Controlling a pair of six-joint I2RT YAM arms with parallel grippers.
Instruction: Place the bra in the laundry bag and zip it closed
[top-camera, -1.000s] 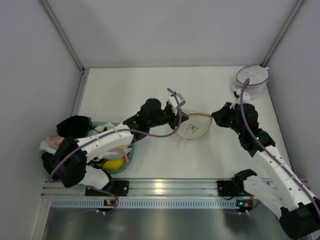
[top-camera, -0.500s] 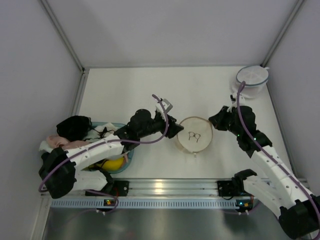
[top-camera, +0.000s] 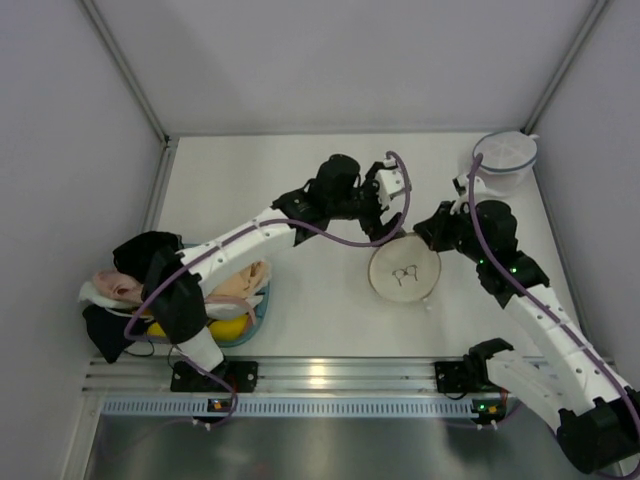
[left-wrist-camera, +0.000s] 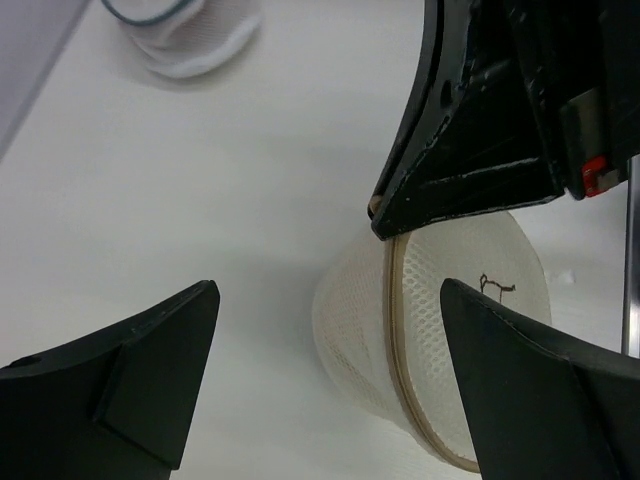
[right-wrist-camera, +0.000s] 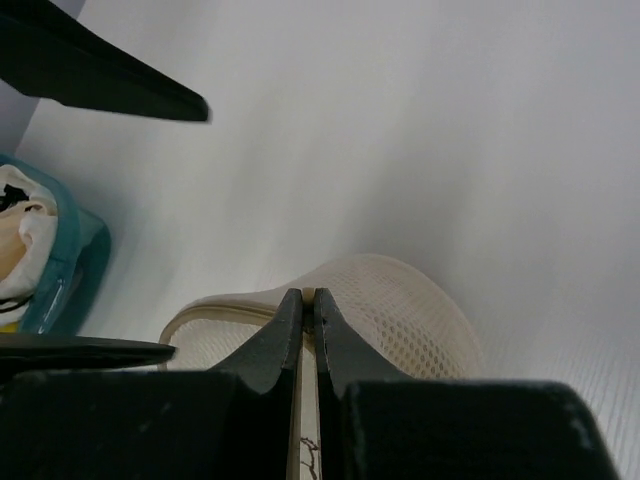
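The laundry bag (top-camera: 404, 272), round white mesh with a tan rim and a dark mark on its lid, hangs over mid-table, held up at its far edge. My right gripper (top-camera: 431, 239) is shut on that rim, which shows thin between the jaws in the right wrist view (right-wrist-camera: 308, 298). My left gripper (top-camera: 397, 213) hovers open just beyond the bag, holding nothing; its view shows the bag (left-wrist-camera: 440, 330) between and below the spread fingers (left-wrist-camera: 150, 370). The mustard-yellow bra (top-camera: 229, 328) lies in the teal basket (top-camera: 262, 318) at the near left.
A second round mesh bag with a blue rim (top-camera: 505, 154) stands at the far right corner. Peach and dark garments (top-camera: 120, 285) are heaped on the basket's left side. Grey walls enclose the table on three sides.
My left gripper has opened, letting go at the bag's left edge, and moved slightly up and to the right. The bag has shifted slightly right; my right gripper stays shut on its rim.
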